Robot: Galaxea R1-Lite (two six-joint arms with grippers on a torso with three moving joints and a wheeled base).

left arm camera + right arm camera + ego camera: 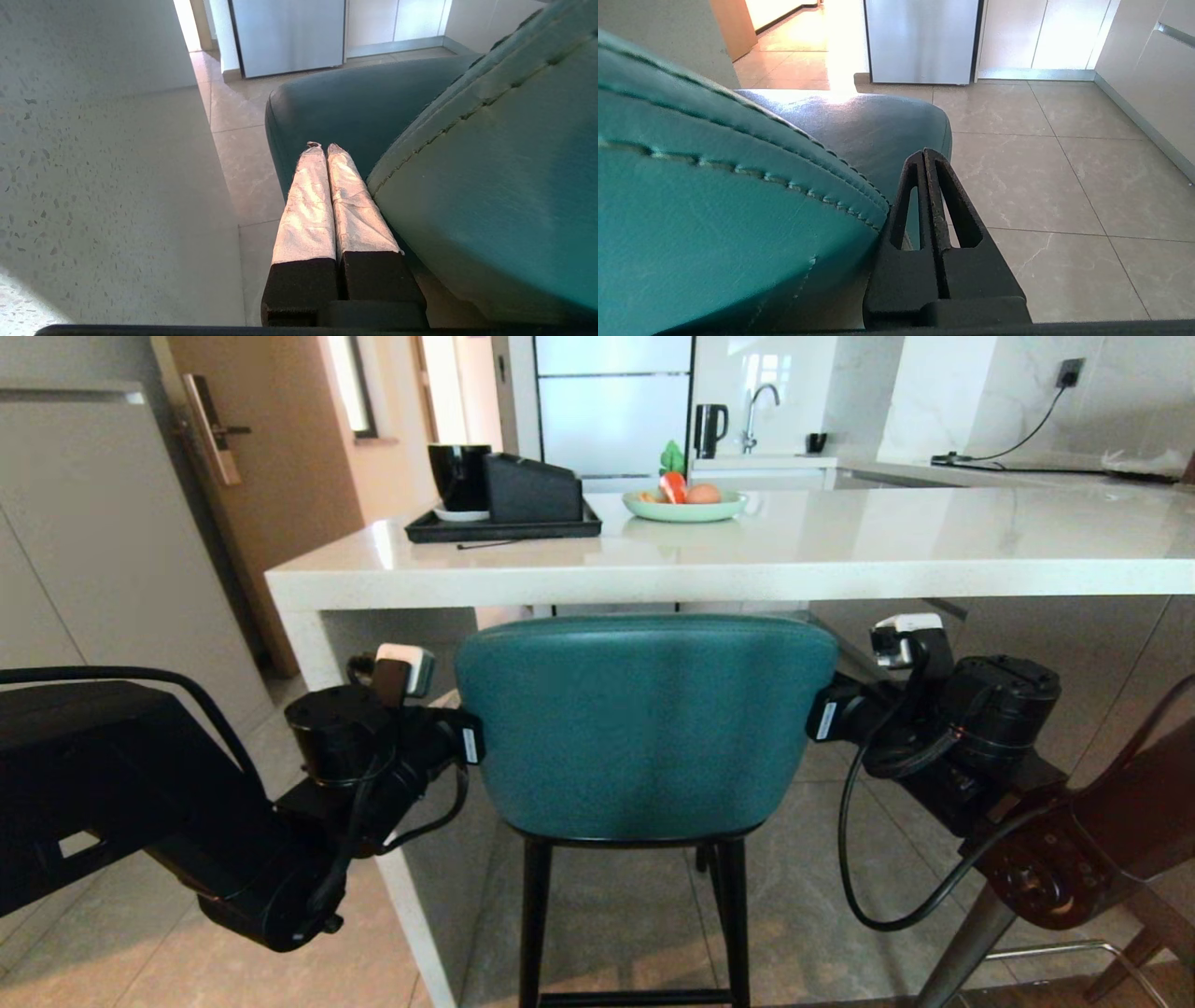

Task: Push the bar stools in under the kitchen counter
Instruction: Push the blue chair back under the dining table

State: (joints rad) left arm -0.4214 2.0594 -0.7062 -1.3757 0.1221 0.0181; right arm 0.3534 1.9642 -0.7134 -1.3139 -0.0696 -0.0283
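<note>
Stool (644,728) teal, under white counter (747,569) | left gripper (322,147), right gripper (927,151) flank backrest, jaws closed, empty | tiled floor (1041,186)

The stool (644,728) stood at six o'clock before the desk (747,560); the left gripper (322,151) at nine, the right gripper (927,156) at three, both against its back.

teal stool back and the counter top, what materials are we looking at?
Teal stool back: looks like leather or faux leather, with a fine grain, a soft sheen and stitched seams along the edge; which of the two can't be told. Counter top: seems polished stone or a stone composite, glossy white with small grey flecks and reflections of the green plate.
</note>
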